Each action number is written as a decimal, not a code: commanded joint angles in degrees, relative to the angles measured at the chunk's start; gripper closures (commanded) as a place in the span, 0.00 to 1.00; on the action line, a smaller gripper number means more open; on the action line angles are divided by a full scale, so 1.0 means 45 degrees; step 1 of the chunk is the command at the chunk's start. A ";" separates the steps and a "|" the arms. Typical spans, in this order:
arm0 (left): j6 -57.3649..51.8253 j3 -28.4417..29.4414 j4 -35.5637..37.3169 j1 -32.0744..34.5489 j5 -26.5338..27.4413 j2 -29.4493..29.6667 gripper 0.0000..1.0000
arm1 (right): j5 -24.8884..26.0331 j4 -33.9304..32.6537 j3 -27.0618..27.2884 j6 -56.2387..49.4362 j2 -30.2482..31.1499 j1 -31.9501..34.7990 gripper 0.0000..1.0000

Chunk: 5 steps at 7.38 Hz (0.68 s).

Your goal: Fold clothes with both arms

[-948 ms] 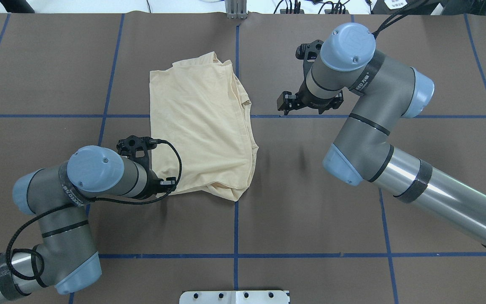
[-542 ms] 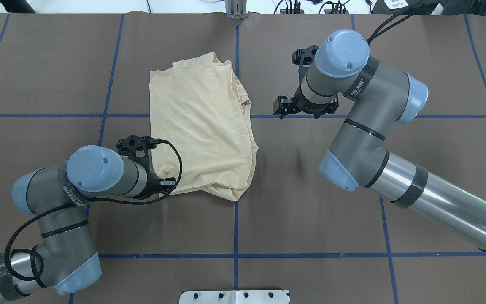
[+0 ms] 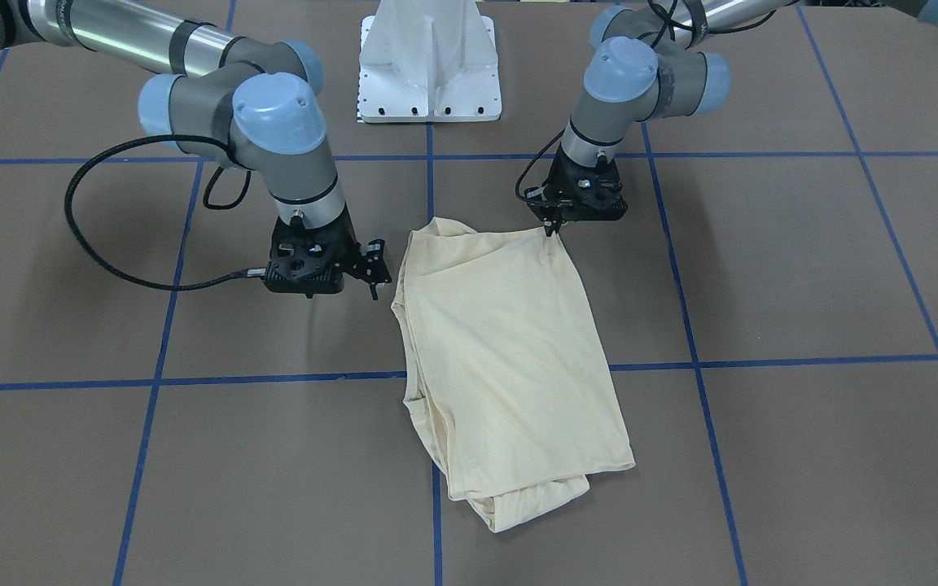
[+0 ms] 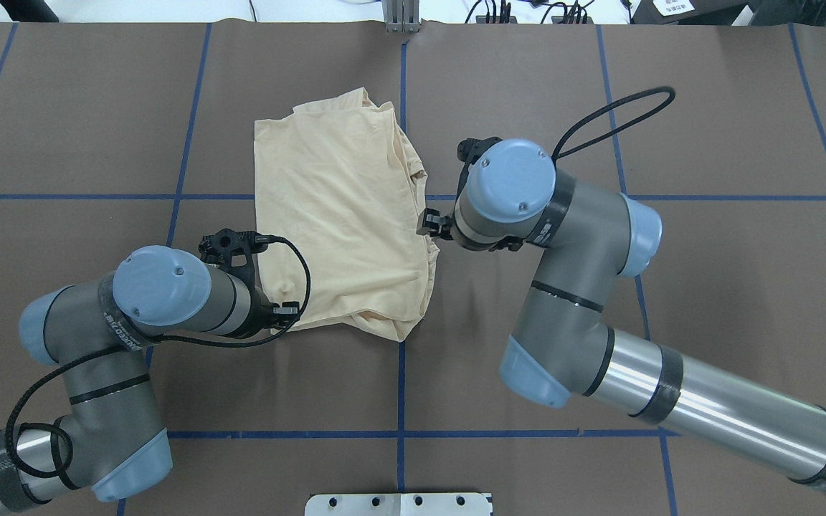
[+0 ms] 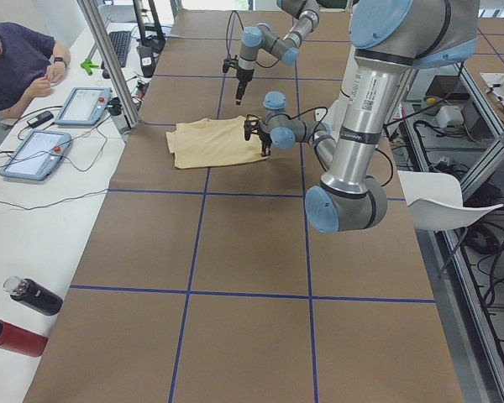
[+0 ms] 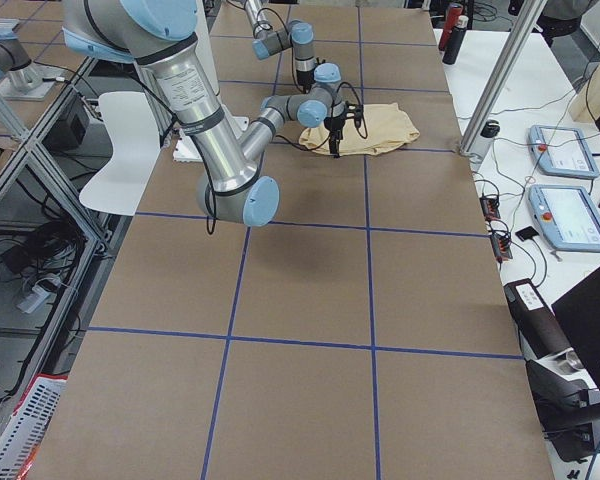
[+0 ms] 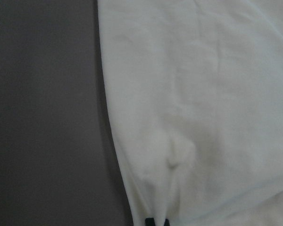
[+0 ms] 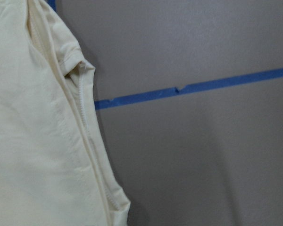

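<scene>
**At the table's centre: a folded shirt, pinched at one corner**

On the brown table (image 4: 528, 86), crossed by blue tape lines (image 4: 402, 387), the cream-yellow T-shirt (image 4: 341, 215) lies folded into a rough rectangle, plain side up. The left gripper (image 3: 552, 226) has its fingers closed on a shirt corner on the robot's side, and the cloth puckers toward the tips. The right gripper (image 3: 374, 270) has its jaws apart and grips nothing, just beside the shirt's other long edge.
</scene>
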<state>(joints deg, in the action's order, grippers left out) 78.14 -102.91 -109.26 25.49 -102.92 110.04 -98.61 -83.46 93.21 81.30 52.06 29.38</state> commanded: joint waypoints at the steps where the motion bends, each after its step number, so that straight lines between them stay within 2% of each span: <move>1: 0.0000 -0.0022 0.0003 0.0000 0.0000 0.0001 1.00 | 0.1944 0.0243 -0.0164 0.2062 -0.0395 -0.1232 0.16; 2: 0.0000 -0.0022 0.0003 0.0000 0.0000 0.0001 1.00 | 0.2300 0.0844 -0.0572 0.2166 -0.0436 -0.1351 0.27; 4: 0.0000 -0.0022 0.0003 0.0020 0.0000 0.0001 1.00 | 0.3236 0.1493 -0.1626 0.2070 -0.0669 -0.1469 0.34; 5: 0.0019 -0.0022 0.0003 0.0000 0.0000 0.0001 1.00 | 0.3241 0.1476 -0.1669 0.2031 -0.0690 -0.1470 0.43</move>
<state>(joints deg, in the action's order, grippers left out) 78.15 -103.00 -109.25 25.52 -102.92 110.04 -85.10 -77.40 86.92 90.57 49.33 22.97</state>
